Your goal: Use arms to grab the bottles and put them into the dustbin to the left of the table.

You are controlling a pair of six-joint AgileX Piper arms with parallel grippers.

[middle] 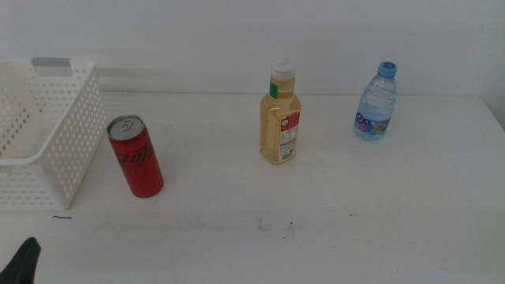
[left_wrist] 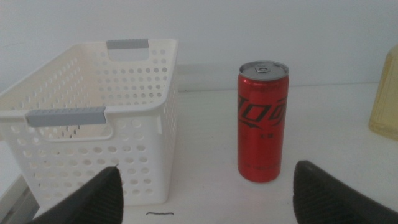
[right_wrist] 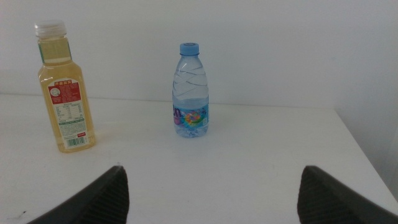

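Observation:
Three items stand upright on the white table (middle: 371, 213): a red soda can (middle: 136, 156) at the left, a yellow-liquid bottle (middle: 280, 118) with a white cap in the middle, and a clear blue-capped water bottle (middle: 375, 102) at the back right. The white perforated dustbin (middle: 47, 134) sits at the table's left, beside the can. My left gripper (left_wrist: 208, 199) is open, with the can (left_wrist: 261, 121) and dustbin (left_wrist: 93, 118) ahead of it; only its dark tip (middle: 22, 264) shows in the middle view. My right gripper (right_wrist: 214, 199) is open, facing the water bottle (right_wrist: 191, 93) and yellow bottle (right_wrist: 65, 87).
A plain white wall runs behind the table. A few small dark specks (middle: 276, 227) mark the tabletop near the front. The table's right edge (right_wrist: 367, 155) shows in the right wrist view.

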